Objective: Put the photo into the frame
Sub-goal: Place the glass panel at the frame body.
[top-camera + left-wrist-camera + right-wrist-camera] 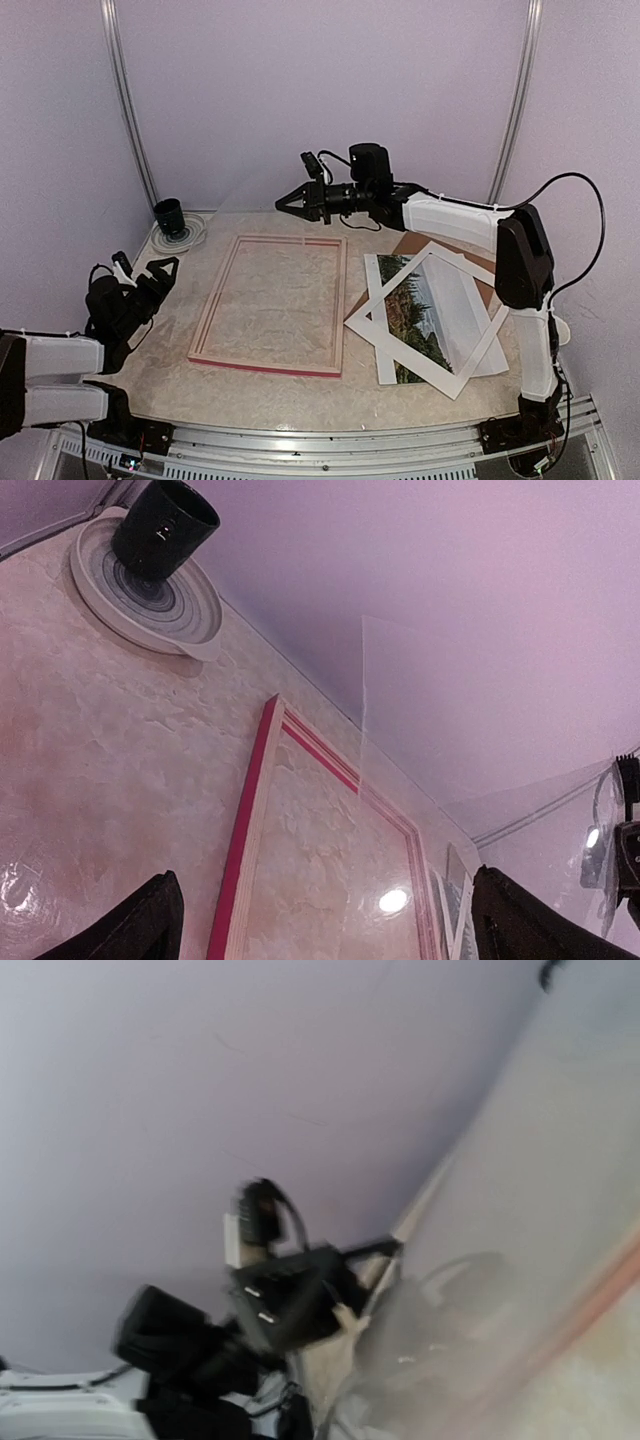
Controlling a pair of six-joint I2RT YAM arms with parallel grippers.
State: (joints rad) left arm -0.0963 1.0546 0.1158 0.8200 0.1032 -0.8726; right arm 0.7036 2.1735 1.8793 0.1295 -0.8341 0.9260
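Observation:
The frame [270, 305] lies flat at mid-table with its pale wood back up and its pink-red edges showing; it also shows in the left wrist view [240, 860]. The photo [425, 315] lies to its right, partly under a tilted white mat [440, 378]. My right gripper [282, 203] hovers above the frame's far edge, shut on a clear pane [450, 730] that stands upright over the frame. My left gripper [152, 270] is open and empty, left of the frame; its fingers [140, 930] frame the left wrist view. The right wrist view is blurred.
A black cup [169, 214] stands on a striped plate [192, 236] at the back left, also in the left wrist view [165, 525]. A brown backing board [415, 245] lies under the mat and photo. Walls close in behind and on both sides.

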